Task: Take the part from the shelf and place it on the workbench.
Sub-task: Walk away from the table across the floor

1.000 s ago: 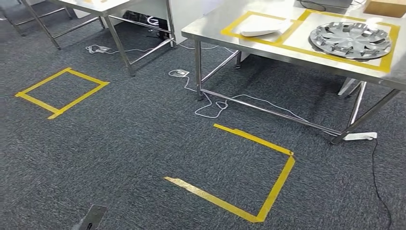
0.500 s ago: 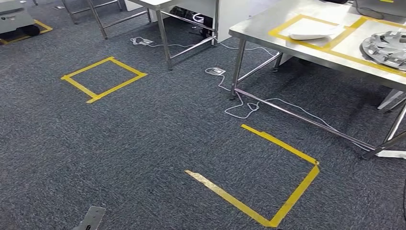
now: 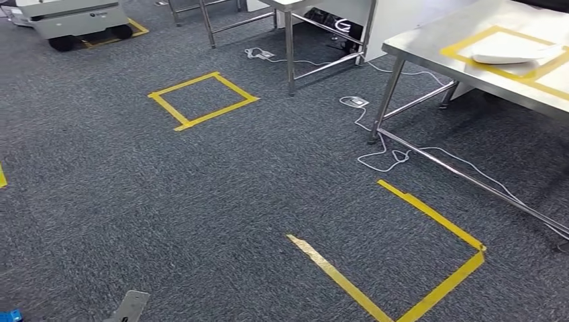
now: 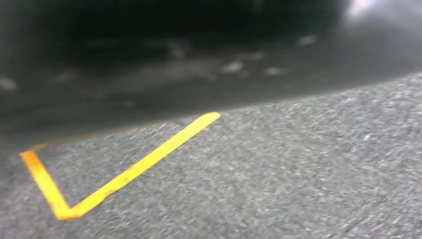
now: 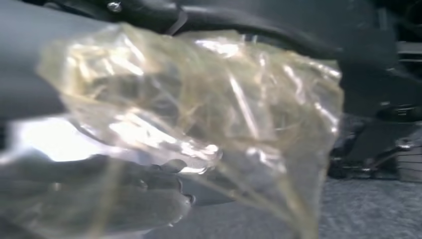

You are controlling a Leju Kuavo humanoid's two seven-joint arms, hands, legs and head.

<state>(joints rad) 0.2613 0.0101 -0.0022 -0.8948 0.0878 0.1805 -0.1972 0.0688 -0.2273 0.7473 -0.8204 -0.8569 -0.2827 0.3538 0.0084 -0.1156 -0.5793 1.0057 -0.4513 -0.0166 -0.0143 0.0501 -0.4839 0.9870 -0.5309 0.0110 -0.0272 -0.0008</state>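
Crinkled clear film is wrapped around the right hand (image 5: 124,199). The grey fingers (image 5: 164,196) curl under it, and the hand is open, though the film hides most of it. It looks light, and the wrapping is soft, slick and noisy to the touch. Away from the fingers, ahead and to the robot's right, stands the steel desk (image 3: 429,47) with a yellow taped frame and a white object (image 3: 513,54) lying in it. An open taped outline (image 3: 436,221) marks the carpet in front of the desk, and a white cable (image 3: 382,151) trails by its leg. Against the earlier frames the whole head view has swung: the camera has turned, the desk has slid toward the right edge, the wheel cover on it has left the picture, and a grey cart (image 3: 74,17) has come in far left.
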